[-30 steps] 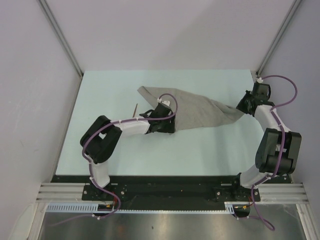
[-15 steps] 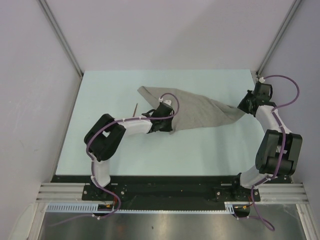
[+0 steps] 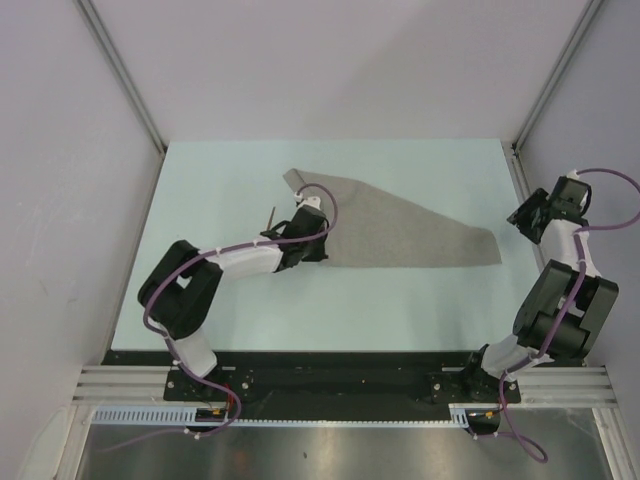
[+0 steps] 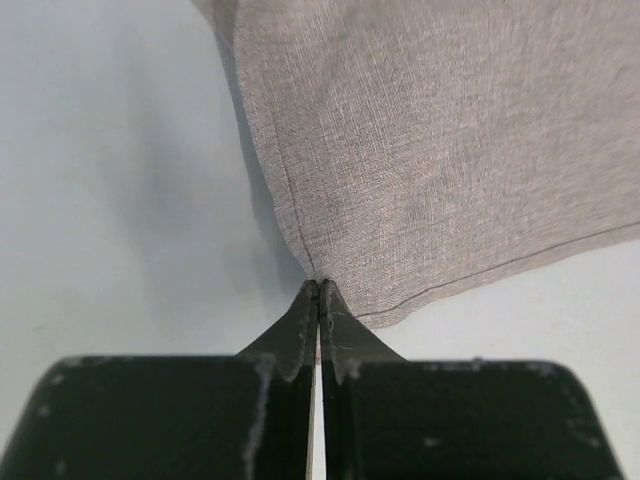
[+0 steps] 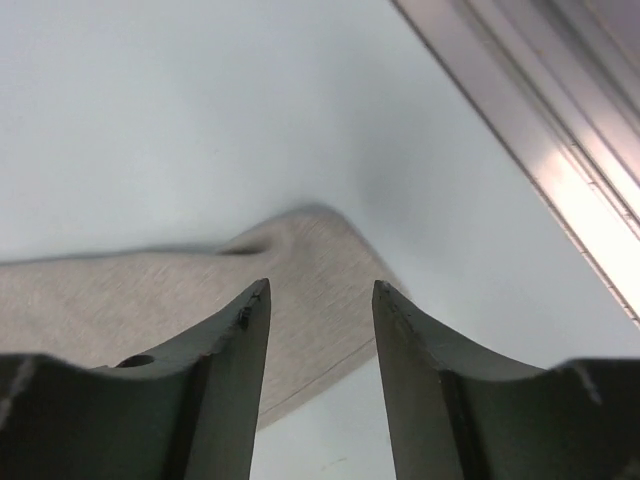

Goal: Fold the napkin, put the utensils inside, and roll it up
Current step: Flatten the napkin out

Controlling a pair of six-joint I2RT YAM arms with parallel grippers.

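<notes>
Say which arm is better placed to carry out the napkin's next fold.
Left. The left gripper is shut on a corner of the napkin; the right gripper stands open, gripping nothing, by the right edge of the table.

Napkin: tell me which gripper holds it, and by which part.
The left gripper pinches the napkin by a hemmed corner at its left end. The right gripper is open and holds nothing.

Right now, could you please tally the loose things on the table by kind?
Napkin: 1
Wooden stick: 1
Total: 2
</notes>
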